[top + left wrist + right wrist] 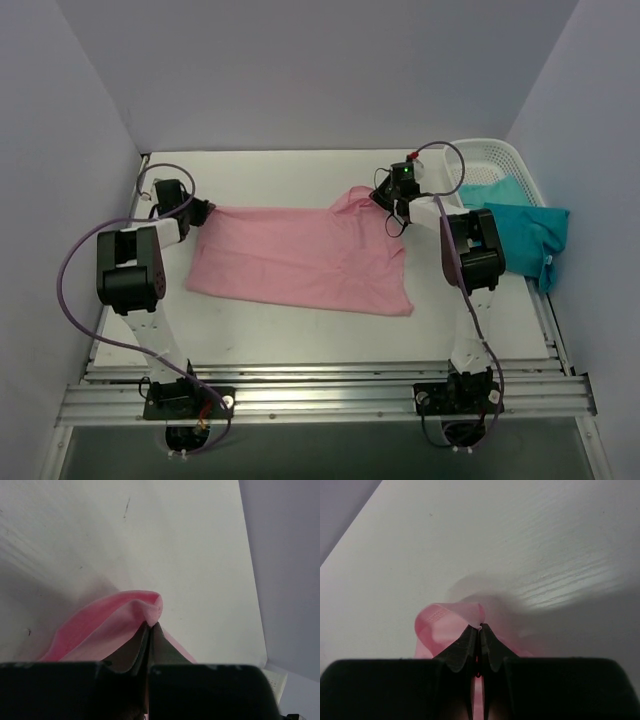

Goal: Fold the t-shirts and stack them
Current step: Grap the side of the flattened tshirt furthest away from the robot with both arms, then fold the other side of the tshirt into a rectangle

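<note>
The light pink t-shirt (300, 258) lies spread across the middle of the white table. My left gripper (205, 211) is shut on its far left corner; the pinched pink fold (145, 607) bulges just past the fingertips in the left wrist view. My right gripper (388, 203) is shut on the far right corner, which is lifted; the right wrist view shows the pink hem (445, 620) looped over the fingertips. Teal t-shirts (525, 235) lie at the right, partly in the basket and partly draped over its near rim.
A white lattice basket (500, 155) stands at the far right corner. The table's near edge has metal rails (320, 385). Grey walls close in the left, back and right sides.
</note>
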You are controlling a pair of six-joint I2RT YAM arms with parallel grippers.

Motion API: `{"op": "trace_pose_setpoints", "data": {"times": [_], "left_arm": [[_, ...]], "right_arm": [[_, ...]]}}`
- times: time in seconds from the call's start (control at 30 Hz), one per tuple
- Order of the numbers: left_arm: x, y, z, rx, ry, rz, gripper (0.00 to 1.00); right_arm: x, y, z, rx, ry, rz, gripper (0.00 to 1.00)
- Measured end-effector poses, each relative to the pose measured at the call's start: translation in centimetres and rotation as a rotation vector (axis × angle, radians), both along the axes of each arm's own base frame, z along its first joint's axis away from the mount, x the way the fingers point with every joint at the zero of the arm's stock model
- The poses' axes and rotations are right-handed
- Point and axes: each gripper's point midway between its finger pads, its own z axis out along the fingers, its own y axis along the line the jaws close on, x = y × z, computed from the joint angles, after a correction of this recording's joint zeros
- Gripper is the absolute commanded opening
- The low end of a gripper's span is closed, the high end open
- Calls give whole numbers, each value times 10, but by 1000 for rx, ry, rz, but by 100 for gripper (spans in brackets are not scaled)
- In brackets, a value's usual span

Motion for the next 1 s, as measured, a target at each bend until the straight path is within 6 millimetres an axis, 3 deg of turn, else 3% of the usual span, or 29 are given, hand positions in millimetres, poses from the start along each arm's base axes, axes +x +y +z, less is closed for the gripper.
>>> {"op": "trace_pose_setpoints", "data": {"times": [0.23, 0.4, 0.63, 0.83, 1.0], "left_arm": [[-7, -1, 41, 33, -79, -23, 2], [-24, -2, 63, 50, -115, -30, 2], [-57, -5, 82, 71, -137, -38, 2], [-94, -6, 104, 89, -179, -35, 2], [-126, -2, 104, 106, -189, -21, 2]], "right_arm": [[-12, 13, 57, -18, -77, 22, 0], [-34, 29, 93, -27, -125, 52, 0], [-81, 34, 112, -58, -133, 60, 0], [-127, 23, 129, -81, -152, 39, 0], [-171, 10, 137, -91, -170, 16, 0]]}}
